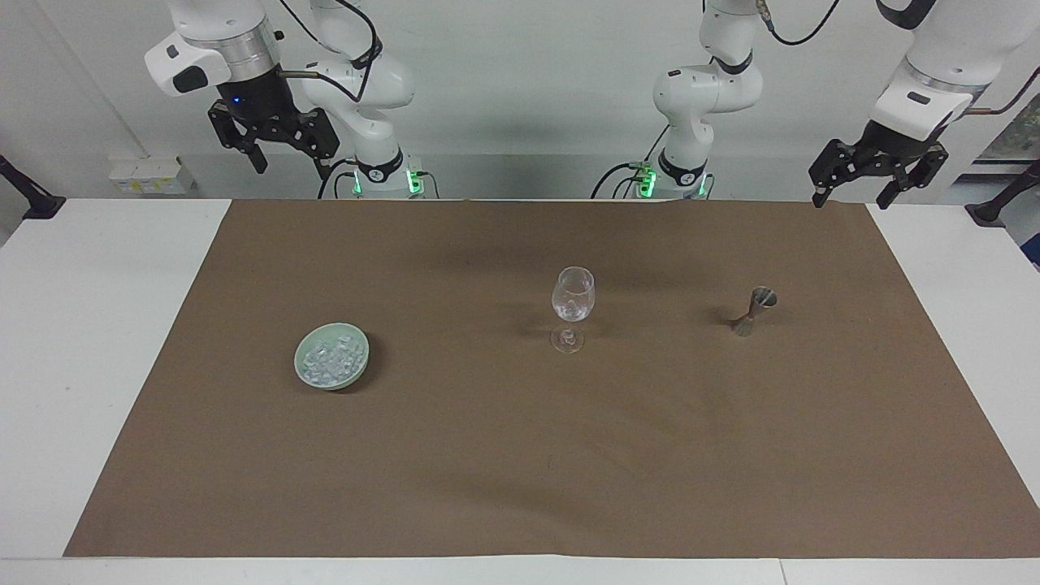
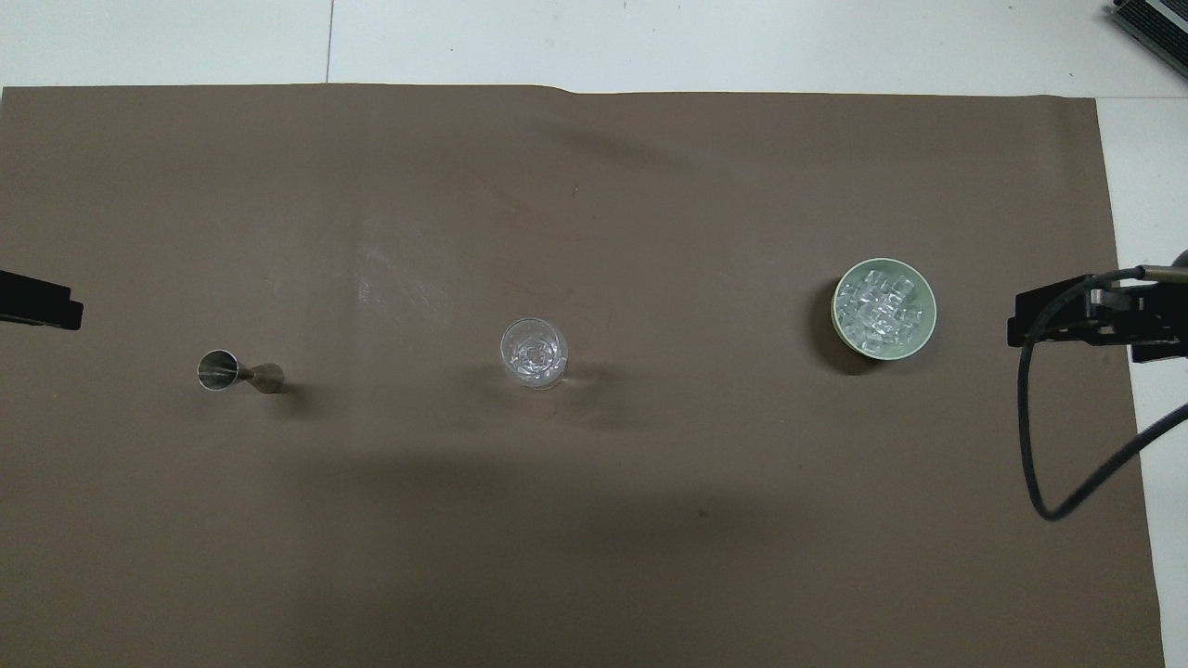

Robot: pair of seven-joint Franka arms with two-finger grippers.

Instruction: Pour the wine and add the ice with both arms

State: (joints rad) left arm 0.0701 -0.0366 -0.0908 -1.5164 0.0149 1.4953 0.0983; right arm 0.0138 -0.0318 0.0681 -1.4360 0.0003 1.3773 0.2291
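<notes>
Glass is the risk — the wine glass (image 1: 573, 305) could tip if either spread, empty gripper — left gripper (image 1: 855, 193), right gripper (image 1: 290, 165) — clips its stem.

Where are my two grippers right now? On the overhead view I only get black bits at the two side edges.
Observer: Both hang high in the air at the robots' edge of the brown mat. The right gripper is open and holds nothing.
Operator: And the left one?
Observer: The left gripper is also open and empty, up over the mat's corner at its own end of the table.
Operator: From above the jigger looks tipped over. Is it?
Observer: No, the jigger stands upright on the mat, beside the wine glass, toward the left arm's end.
</notes>
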